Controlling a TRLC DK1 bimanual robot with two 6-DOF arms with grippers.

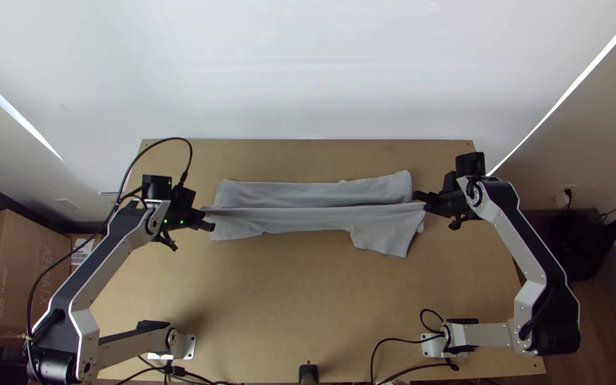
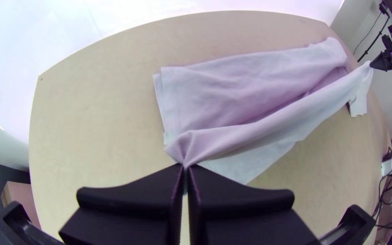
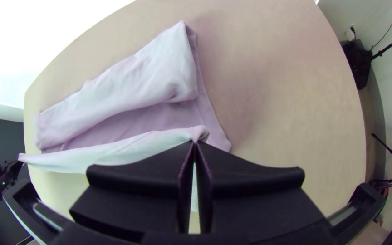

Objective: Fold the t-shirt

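1. Table point(image 1: 308, 299): shirt point(image 1: 301, 220) lies across its far half, folded lengthwise; near flap has a corner jutting nearward.
2. Left gripper point(image 1: 207, 219): clenched on the raised edge's left end.
3. Right gripper point(image 1: 423, 199): clenched on its right end, edge taut between.
4. Beyond: shirt's far strip, flat.

Pale grey t-shirt point(image 1: 315, 193) folded into a long band across the far half of the wooden table point(image 1: 286, 292); left gripper point(image 1: 207, 218) on its left end, right gripper point(image 1: 422, 198) on its right; a ridge of cloth taut between them; flap jutting nearward by the right end; cardboard box point(image 1: 19, 274) left of table; black cables point(image 1: 401, 341) at near edge.
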